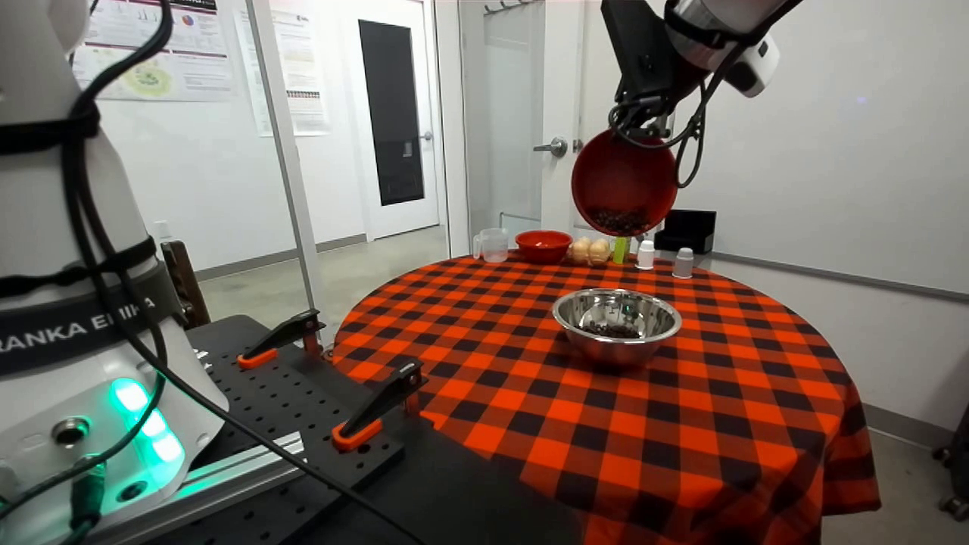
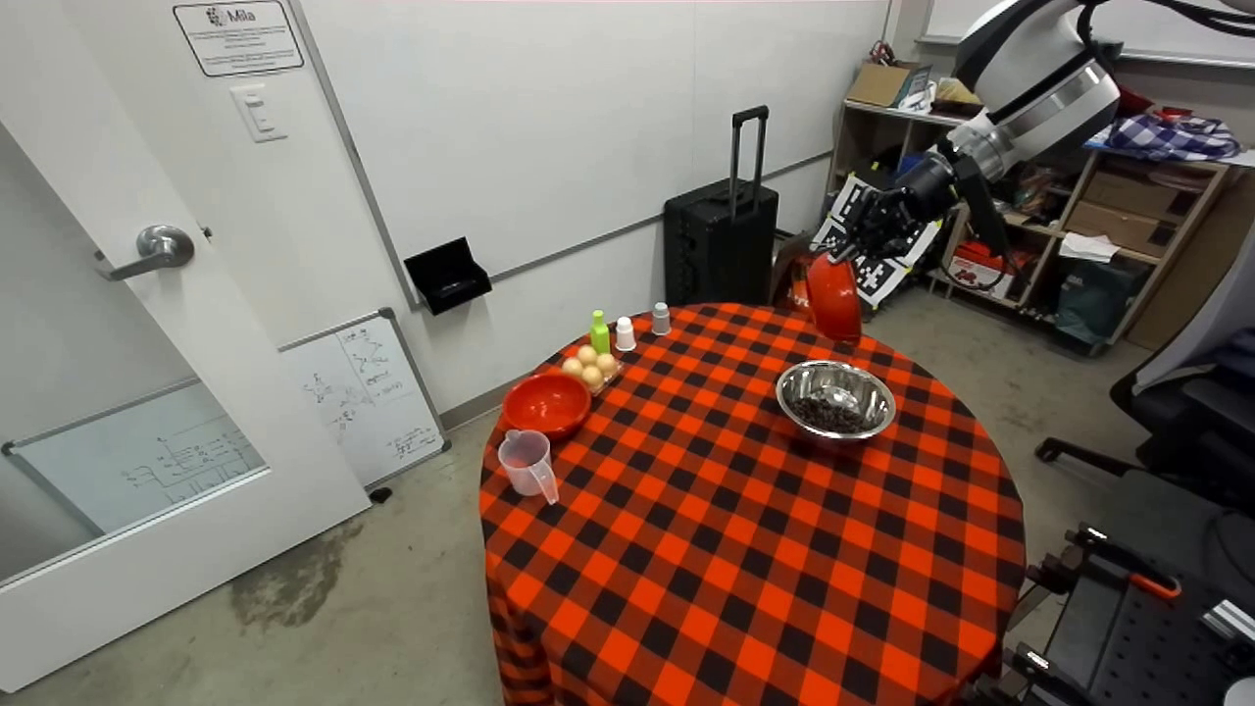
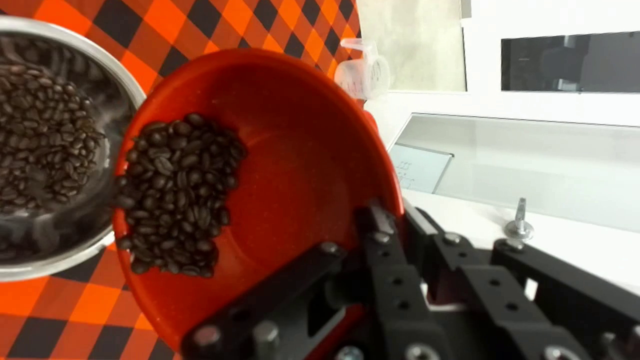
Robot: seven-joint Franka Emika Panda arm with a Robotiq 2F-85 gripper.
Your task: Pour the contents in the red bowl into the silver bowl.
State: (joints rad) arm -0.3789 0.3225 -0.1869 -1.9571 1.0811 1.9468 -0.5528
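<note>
The red bowl [image 1: 622,174] is held in the air, tilted steeply, above the silver bowl [image 1: 598,347]; it also shows in an exterior view [image 2: 835,299]. In the wrist view the red bowl [image 3: 295,165] holds dark beans [image 3: 180,200] gathered at its lower lip, beside the silver bowl's rim [image 3: 110,71]. More dark beans [image 3: 40,145] lie inside the silver bowl, which stands upright on the table; it is seen too in an exterior view [image 2: 851,378]. My gripper [image 3: 398,216] is shut on the red bowl's rim, one finger inside and one outside.
On the checkered table [image 2: 745,549] stand a second red bowl [image 2: 546,407], a clear measuring cup [image 2: 527,461], several eggs [image 2: 591,366], a green bottle [image 2: 599,333], a white shaker [image 2: 625,333] and a grey shaker [image 2: 661,319], all along the edge away from the robot base.
</note>
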